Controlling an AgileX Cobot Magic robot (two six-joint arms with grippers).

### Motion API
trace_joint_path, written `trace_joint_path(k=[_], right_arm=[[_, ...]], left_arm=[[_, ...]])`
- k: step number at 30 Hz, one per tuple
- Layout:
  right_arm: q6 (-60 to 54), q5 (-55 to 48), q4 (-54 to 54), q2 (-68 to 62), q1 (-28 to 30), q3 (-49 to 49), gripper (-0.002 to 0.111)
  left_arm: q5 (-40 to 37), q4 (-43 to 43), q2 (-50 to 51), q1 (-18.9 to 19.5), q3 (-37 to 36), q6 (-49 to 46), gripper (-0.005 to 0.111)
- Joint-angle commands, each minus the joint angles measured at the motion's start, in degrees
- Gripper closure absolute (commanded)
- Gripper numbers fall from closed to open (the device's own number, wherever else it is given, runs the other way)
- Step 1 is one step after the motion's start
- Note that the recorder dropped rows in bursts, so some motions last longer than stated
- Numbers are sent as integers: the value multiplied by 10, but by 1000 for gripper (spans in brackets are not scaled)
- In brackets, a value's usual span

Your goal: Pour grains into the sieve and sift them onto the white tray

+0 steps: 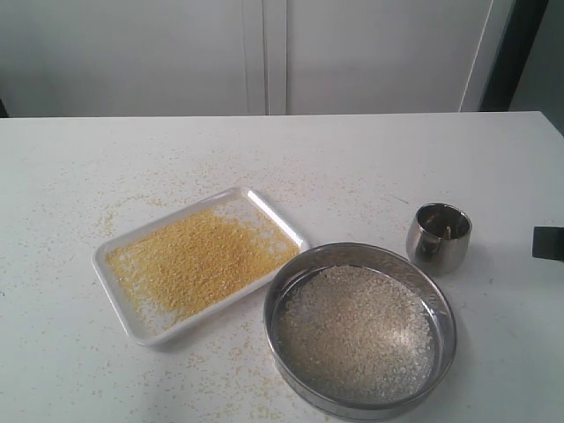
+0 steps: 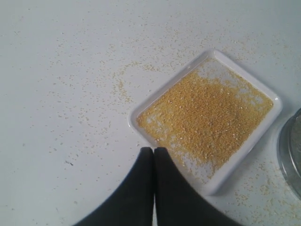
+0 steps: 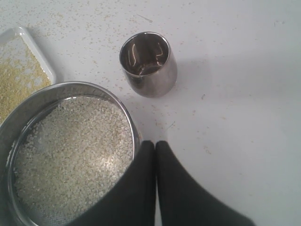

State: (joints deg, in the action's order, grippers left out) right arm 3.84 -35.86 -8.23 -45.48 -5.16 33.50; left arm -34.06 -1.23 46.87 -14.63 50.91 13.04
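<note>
The white tray [image 1: 119, 302] lies left of centre with fine yellow granules [image 1: 198, 260] spread over it. Right of it, on the table, stands the sieve [image 1: 352, 249], holding the larger whitish grains [image 1: 357, 335]. My left gripper [image 2: 154, 149] is nearly shut, hovering by a corner of the tray [image 2: 277, 106] and its yellow granules [image 2: 207, 115]. It is outside the exterior view. My right gripper [image 3: 155, 143] is shut on nothing, held high above the table.
A small, empty steel cup [image 1: 438, 236] stands upright behind the sieve's right side, also seen as the cup [image 3: 148, 65] beyond my right gripper. Sparse crumbs dot the tabletop around the tray. A black part [image 1: 548, 242] pokes in at the right edge.
</note>
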Motion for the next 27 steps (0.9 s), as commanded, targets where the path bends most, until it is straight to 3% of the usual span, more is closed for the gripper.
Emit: trace_joint_path(k=[1,12,27], right_arm=[[2,1,3,3,-1,-3,108],[2,1,3,3,-1,-3,108],[2,1,3,3,-1,-3,108]], left_arm=[[-8,-2,-21,31,-32,3,107],[72,3,-131,88,-206,32,107],[109,3,-313,170,-408,35,107]])
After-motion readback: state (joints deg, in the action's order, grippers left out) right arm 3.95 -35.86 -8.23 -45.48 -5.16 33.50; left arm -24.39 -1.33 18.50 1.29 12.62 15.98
